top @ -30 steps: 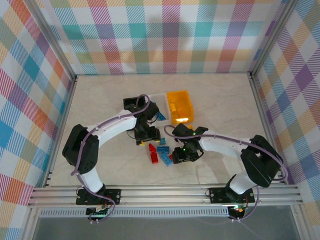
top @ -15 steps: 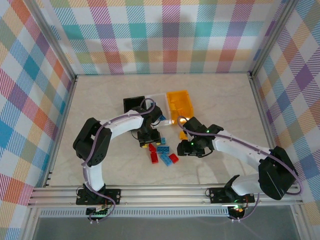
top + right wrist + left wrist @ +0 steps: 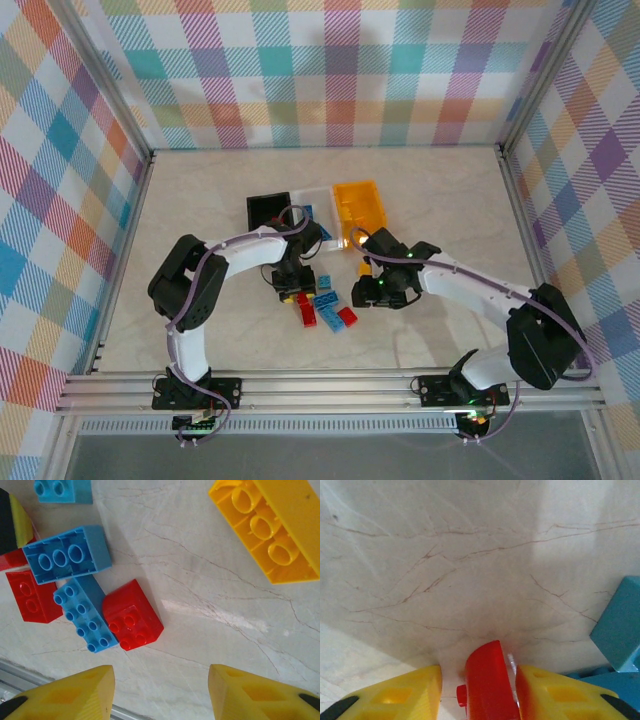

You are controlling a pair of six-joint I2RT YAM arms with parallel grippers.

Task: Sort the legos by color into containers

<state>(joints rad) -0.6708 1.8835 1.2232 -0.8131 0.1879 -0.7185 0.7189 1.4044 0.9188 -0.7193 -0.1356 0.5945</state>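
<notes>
Red lego (image 3: 487,695) stands between the barely spread jaws of the left gripper (image 3: 479,675), not yet pinched, so next it should close and lift, while the right gripper (image 3: 161,680) hovers spread, empty.

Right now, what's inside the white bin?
At least one blue lego shows in the white bin. The left arm crosses over the bin's near part, so anything lying there is covered.
</notes>
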